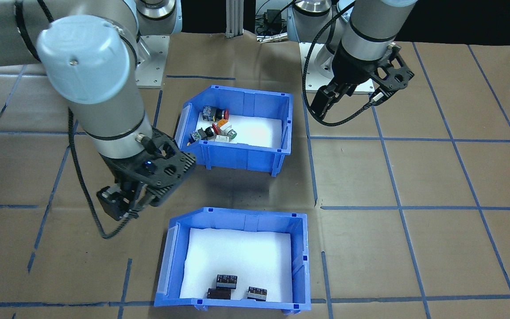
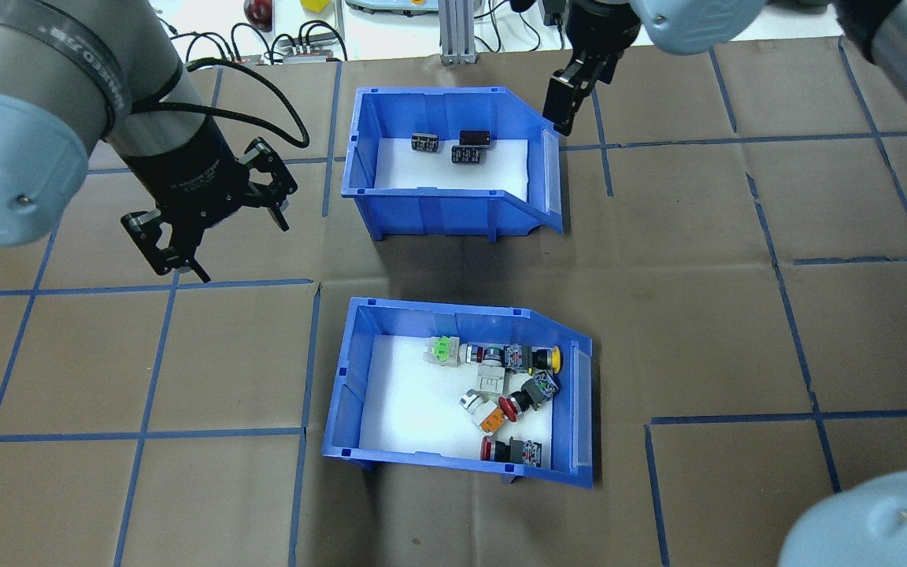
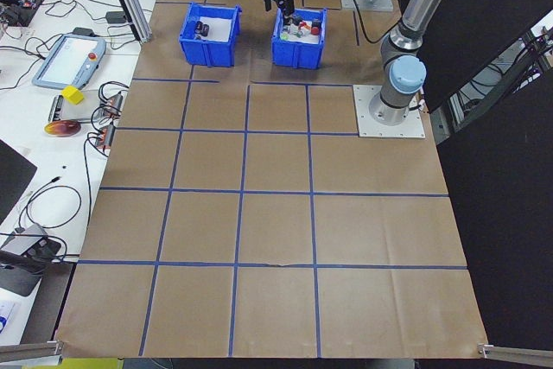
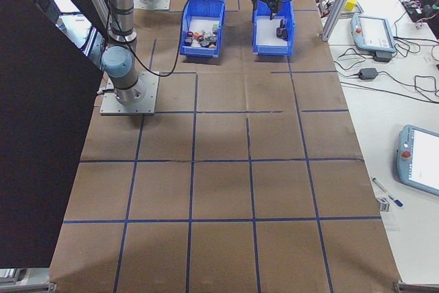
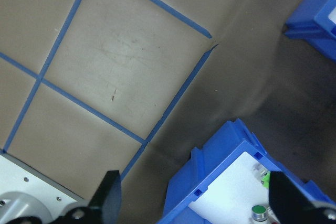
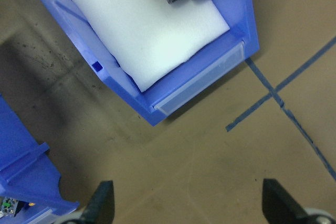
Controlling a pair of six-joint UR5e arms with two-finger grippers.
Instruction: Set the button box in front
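Observation:
The button box (image 2: pixel 347 394), a blue bin with white foam and red, yellow, green and orange push-buttons (image 2: pixel 512 386), sits on the near side of the table, close to the robot (image 1: pixel 246 155). An identical bin (image 2: pixel 438 209) holding only small black parts stands beyond it (image 1: pixel 233 305). My left gripper (image 2: pixel 205 216) hangs open over bare table, up and left of the button box; its wrist view shows the box's corner (image 5: pixel 220 177). Off the black-parts bin's far right corner hovers my right gripper (image 2: pixel 562 106), open and holding nothing (image 6: pixel 189 208).
Brown paper with a blue tape grid (image 2: pixel 146 362) covers the table. Metal base plates (image 1: pixel 321 66) lie by the robot. An aluminium post (image 2: pixel 453 31), cables and teach pendants (image 4: pixel 374 32) sit past the table's far edge. Wide bare floor lies left and right of both bins.

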